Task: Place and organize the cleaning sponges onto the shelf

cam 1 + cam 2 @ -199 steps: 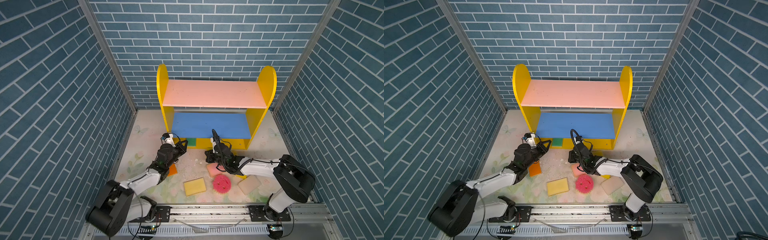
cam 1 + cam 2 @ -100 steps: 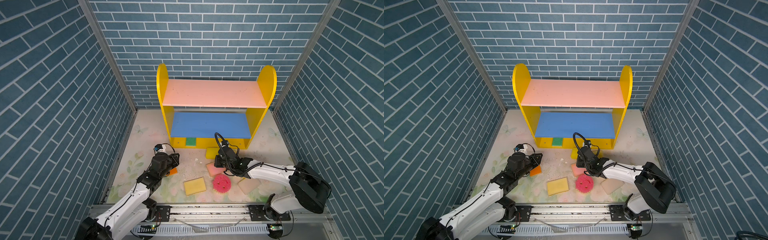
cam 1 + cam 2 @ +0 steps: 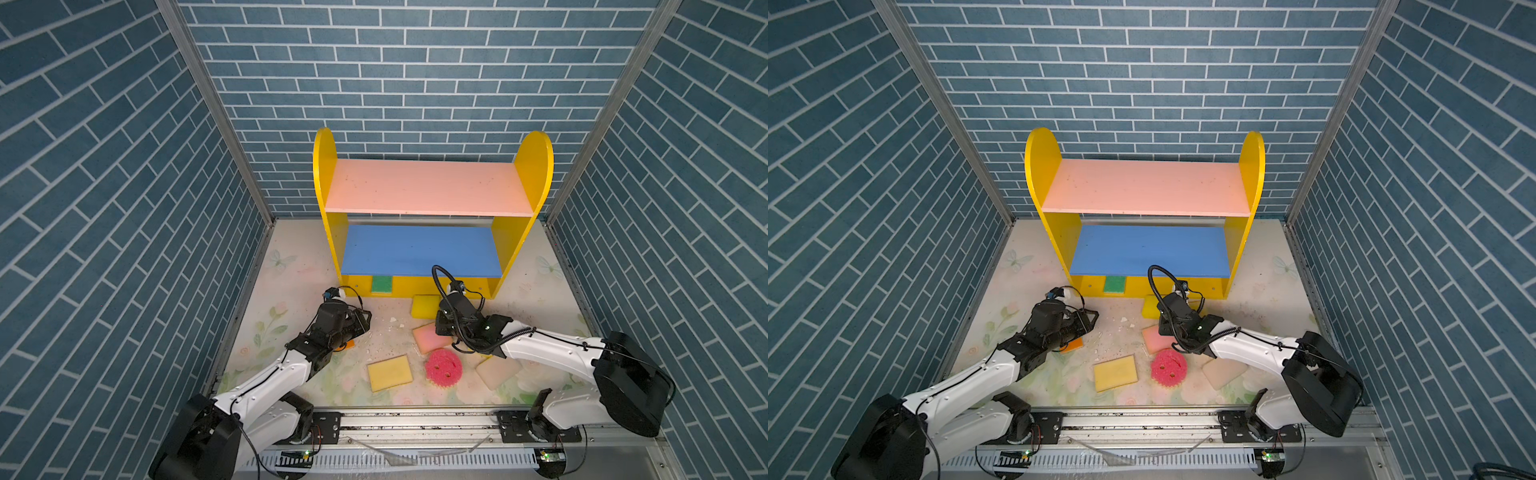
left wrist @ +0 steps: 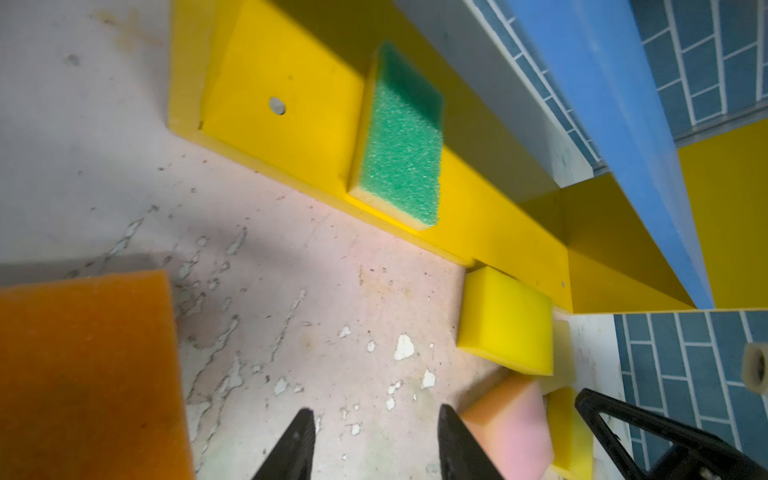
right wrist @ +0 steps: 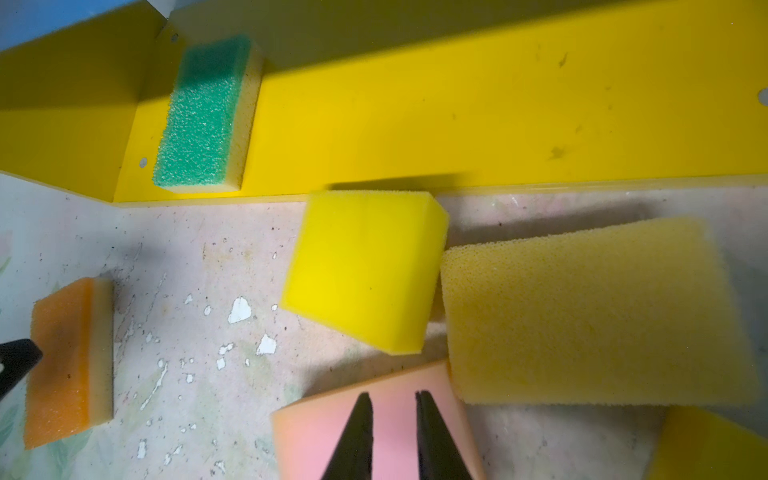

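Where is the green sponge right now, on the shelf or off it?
On it. The green sponge lies flat on the shelf's yellow base, beneath the blue board.

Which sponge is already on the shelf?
The green sponge, lying on the shelf's yellow base; every other visible sponge lies on the floor in front.

One green sponge rests on the shelf.

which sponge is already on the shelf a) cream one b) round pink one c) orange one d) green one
d: only the green sponge lies on the shelf, resting on its yellow base.
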Controlling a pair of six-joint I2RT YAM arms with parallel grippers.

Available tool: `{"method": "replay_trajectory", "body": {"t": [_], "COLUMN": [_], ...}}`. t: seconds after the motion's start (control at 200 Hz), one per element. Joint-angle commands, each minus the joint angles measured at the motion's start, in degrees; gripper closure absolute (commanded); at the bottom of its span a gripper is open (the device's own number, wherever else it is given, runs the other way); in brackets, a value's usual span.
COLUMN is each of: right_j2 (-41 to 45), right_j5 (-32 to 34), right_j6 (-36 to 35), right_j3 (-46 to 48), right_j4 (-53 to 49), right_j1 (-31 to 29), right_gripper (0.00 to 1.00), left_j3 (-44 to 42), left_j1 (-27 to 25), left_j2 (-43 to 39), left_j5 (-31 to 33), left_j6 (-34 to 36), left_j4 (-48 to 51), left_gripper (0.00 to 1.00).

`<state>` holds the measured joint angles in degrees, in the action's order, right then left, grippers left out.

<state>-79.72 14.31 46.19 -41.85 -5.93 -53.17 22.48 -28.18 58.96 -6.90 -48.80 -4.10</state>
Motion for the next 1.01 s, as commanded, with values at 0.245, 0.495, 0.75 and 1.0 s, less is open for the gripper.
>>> {"method": "replay_trajectory", "body": {"t": [0.245,0.495,0.75,1.0], "right_j2": [-13.7,-20.4,-20.1,-18.5], "right_j5": [-9.2,-14.6,-17.6,-22.0], "right_j6": [-18.5,-19.6,-17.8,-15.5], "right_j3": [-17.8,-18.5,-16.1,-13.8], "right_j4": [-15.6,-13.5,-11.2,-8.0], "right_j1": [-14.0,-14.8,-14.6,-14.3], "right_gripper": [0.48,0.45,0.48,0.51], "left_j3": [2.9,-0.2,-0.3,0.5], "left_j1": [-0.8,-0.7,-0.7,-0.7], "left_j2": [-12.8,-18.9,-14.0,-11.7], "left_j5": [2.7,4.3,2.7,1.5], "left_j6": [6.5,3.3,3.6,3.6], "left_j4": [22.7,24.3,22.0,19.9], "left_gripper": [0.51,0.5,0.51,0.51]}}
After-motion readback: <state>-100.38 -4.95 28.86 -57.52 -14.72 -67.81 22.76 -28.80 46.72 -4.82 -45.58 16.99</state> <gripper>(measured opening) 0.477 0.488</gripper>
